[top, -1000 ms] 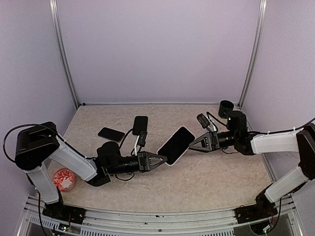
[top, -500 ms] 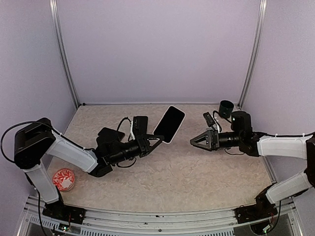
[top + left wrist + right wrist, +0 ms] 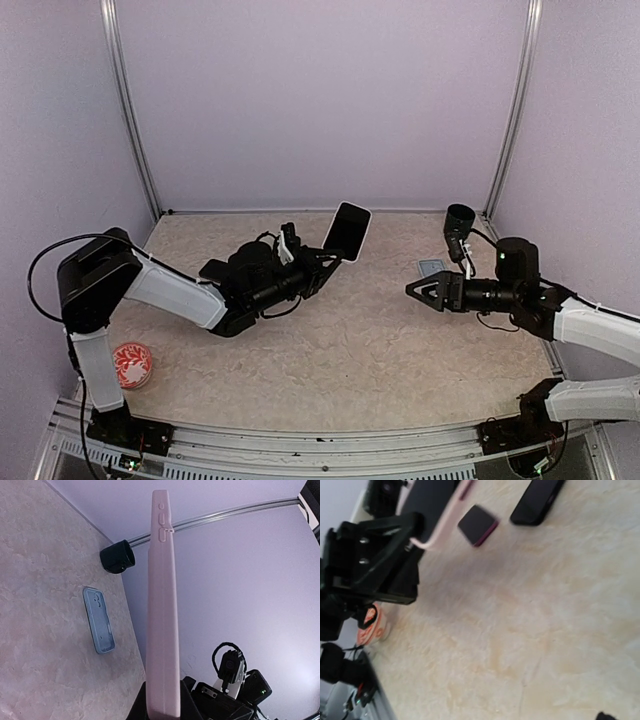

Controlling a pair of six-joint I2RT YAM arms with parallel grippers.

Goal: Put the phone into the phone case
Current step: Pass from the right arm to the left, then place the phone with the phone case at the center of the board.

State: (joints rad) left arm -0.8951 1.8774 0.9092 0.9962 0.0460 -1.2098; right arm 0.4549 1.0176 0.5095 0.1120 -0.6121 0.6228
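Two arms reach over the table. Left gripper [image 3: 322, 260] clamps the phone [image 3: 346, 231], raised on edge at far centre. Phone case [image 3: 430, 268] lies flat further right, just beyond right gripper [image 3: 415, 290]; I cannot tell how its jaws stand.

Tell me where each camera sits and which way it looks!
Top camera: above and behind the robot, looking down at the table; left arm and right arm show.
Left wrist camera: on the left arm, looking along the phone in its jaws toward the phone case, cup and far right arm.
Right wrist camera: on the right arm, looking low across the table at the left arm's jaws; its own jaws are not clearly in view.
Shared: both wrist views see the phone.
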